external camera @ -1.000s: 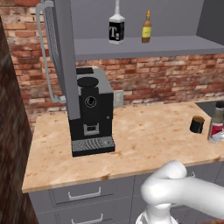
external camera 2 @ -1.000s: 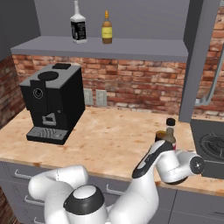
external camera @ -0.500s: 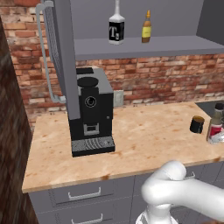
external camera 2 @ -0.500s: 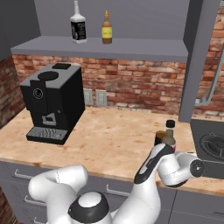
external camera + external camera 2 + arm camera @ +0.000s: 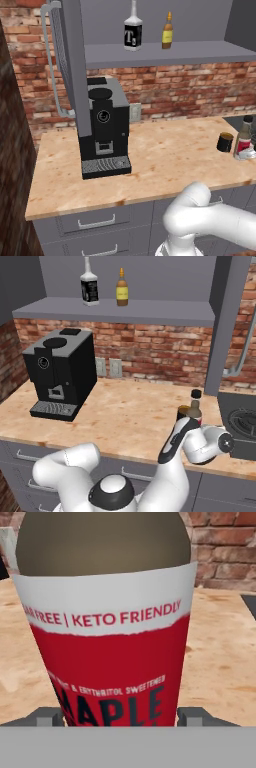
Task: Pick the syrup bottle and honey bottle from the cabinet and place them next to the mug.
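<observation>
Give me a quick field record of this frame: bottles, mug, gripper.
syrup bottle: upright on the counter, right beside the mug
honey bottle: on the cabinet shelf, not yet moved
black bottle: on the shelf, left of the honey bottle
gripper: one finger on each side of the syrup bottle's base; hold or release unclear
coffee machine: on the counter's left part
done: syrup bottle next to mug
left: honey bottle

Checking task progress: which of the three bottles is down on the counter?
The syrup bottle, tall with a red label, stands on the counter beside the mug. The honey bottle and black bottle are on the cabinet shelf.
</observation>
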You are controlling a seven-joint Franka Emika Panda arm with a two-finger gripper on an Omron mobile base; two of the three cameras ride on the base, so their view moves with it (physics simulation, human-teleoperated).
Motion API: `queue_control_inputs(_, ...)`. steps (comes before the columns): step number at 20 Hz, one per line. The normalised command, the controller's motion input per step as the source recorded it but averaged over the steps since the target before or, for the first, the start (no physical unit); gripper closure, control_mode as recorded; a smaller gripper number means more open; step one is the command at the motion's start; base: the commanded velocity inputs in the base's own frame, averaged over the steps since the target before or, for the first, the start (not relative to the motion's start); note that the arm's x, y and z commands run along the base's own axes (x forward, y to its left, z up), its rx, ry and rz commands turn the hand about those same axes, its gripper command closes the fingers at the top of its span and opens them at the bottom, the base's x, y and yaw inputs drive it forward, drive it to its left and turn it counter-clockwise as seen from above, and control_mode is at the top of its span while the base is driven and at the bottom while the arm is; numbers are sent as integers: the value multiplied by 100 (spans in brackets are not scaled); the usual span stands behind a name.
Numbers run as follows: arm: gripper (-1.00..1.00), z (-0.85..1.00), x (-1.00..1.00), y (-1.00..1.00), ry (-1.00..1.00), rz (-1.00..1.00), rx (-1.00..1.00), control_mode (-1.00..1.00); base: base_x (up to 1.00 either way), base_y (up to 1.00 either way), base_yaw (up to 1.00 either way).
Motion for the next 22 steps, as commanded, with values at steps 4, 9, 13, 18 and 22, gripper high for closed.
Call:
queue_control_inputs(4,100,-23,1,0,0,0,0,-100,0,0,0)
queue_control_inputs(9,100,-32,4,0,0,0,0,-100,0,0,0)
queue_control_inputs(13,100,-5,1,0,0,0,0,-100,0,0,0)
queue_control_inputs(18,-100,0,0,0,0,0,0,-100,0,0,0)
queue_control_inputs(22,-100,0,0,0,0,0,0,-100,0,0,0)
